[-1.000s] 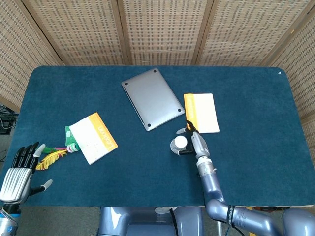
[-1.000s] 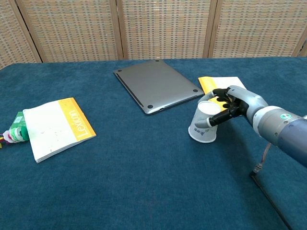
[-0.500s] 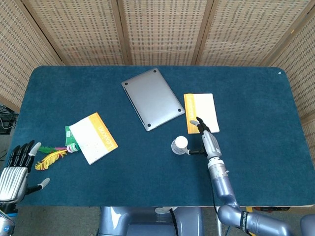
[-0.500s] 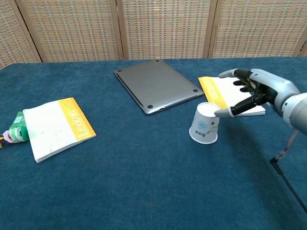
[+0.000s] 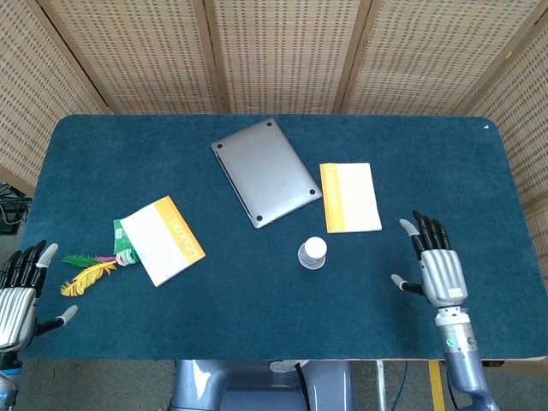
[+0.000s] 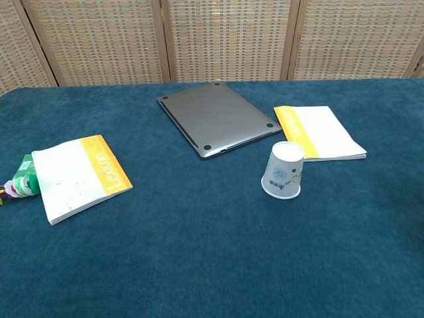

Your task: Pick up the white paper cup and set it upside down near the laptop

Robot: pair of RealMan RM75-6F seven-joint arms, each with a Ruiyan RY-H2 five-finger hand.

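- My left hand point(image 5: 19, 295) is hovering at the near left corner of the tabletop point(image 5: 257, 308), fingers point(image 5: 26, 261) spreading apart and holding nothing; only the head view is showing it.
- My right hand point(image 5: 439, 276) is hovering over the near right part of the tabletop, fingers apart and gripping nothing, well apart from the cup; the chest view is not showing it.
- A yellow feather point(image 5: 86, 277) is lying near the left edge, just beside my left hand, with a green feather point(image 5: 83, 259) above it.
- The white paper cup point(image 6: 283, 171) is standing upside down on the blue tabletop, wide rim down and flat base up, untouched, near the laptop's closest corner and just in front of the right-hand notebook.
- A white notebook with an orange band point(image 6: 78, 176), marked "Lexon", is lying on the left side, with a small green packet point(image 6: 24, 179) touching its left edge.
- A second white notebook with an orange spine point(image 6: 319, 132) is lying just right of the laptop.
- The closed grey laptop point(image 6: 216, 117) is lying flat and turned at an angle, past the cup.
- A woven wicker screen point(image 5: 282, 51) is standing behind the far edge.
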